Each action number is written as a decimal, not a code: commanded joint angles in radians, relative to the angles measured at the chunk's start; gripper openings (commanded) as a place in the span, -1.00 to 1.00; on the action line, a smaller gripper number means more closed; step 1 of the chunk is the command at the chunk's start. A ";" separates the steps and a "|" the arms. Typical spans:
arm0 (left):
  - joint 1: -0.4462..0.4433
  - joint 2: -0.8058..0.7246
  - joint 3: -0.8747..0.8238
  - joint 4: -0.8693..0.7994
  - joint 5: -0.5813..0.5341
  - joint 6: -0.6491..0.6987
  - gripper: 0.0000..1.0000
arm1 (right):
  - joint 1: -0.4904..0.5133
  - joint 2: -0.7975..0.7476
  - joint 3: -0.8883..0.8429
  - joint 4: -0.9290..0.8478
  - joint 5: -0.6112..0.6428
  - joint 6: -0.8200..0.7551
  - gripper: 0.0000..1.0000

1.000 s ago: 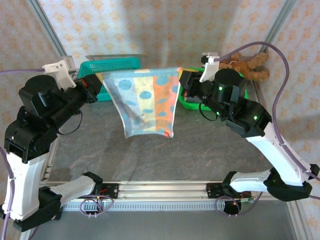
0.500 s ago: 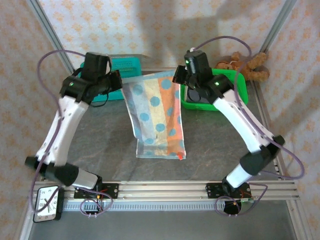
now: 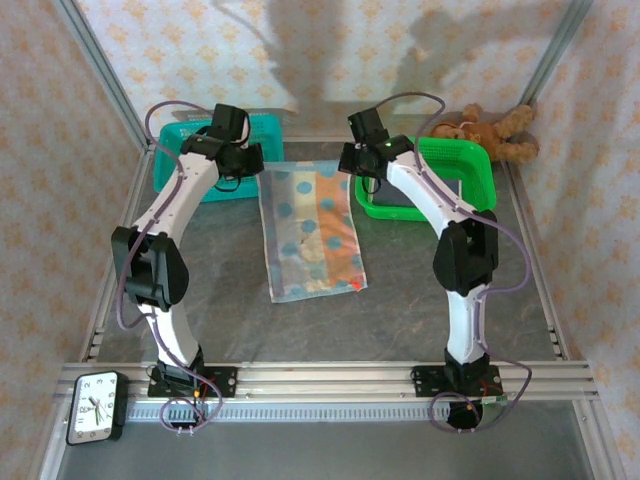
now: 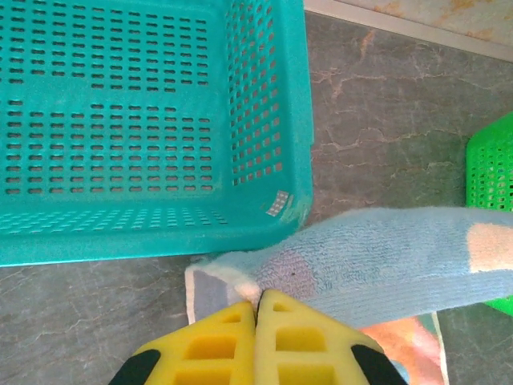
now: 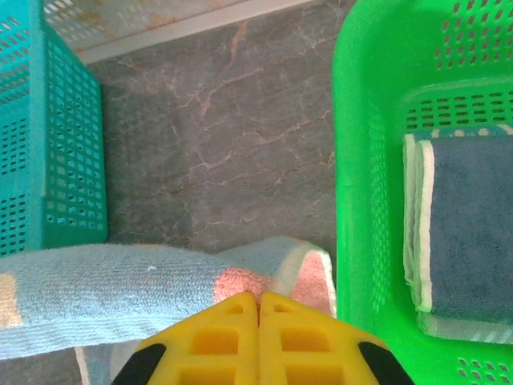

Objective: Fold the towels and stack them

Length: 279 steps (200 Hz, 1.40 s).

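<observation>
When you look down from the top, you see the spotted towel hanging by its far edge over the grey table, in the middle between the two arms. Its far edge is pulled straight between the two grippers.

Your left gripper has its yellow fingers pressed together on the far left corner of the towel. You can see that pinch close up in the left wrist view. Your right gripper pinches the far right corner the same way.

A teal basket sits just left of the towel's far edge. A green basket sits just right of it, and a folded blue towel lies inside. A brown teddy bear sits in the far right corner, behind the green basket.
</observation>
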 commanded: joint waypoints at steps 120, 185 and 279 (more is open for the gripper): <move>-0.081 -0.349 -0.520 0.176 0.056 -0.143 -1.00 | 0.014 -0.308 -0.478 0.159 -0.096 0.005 -0.95; -0.146 -0.491 -0.748 0.243 0.051 -0.258 -1.00 | 0.049 -0.436 -0.672 0.177 -0.090 0.016 -0.93; -0.197 -0.651 -0.833 0.195 0.031 -0.318 -1.00 | 0.112 -0.591 -0.797 0.150 -0.072 0.056 -0.88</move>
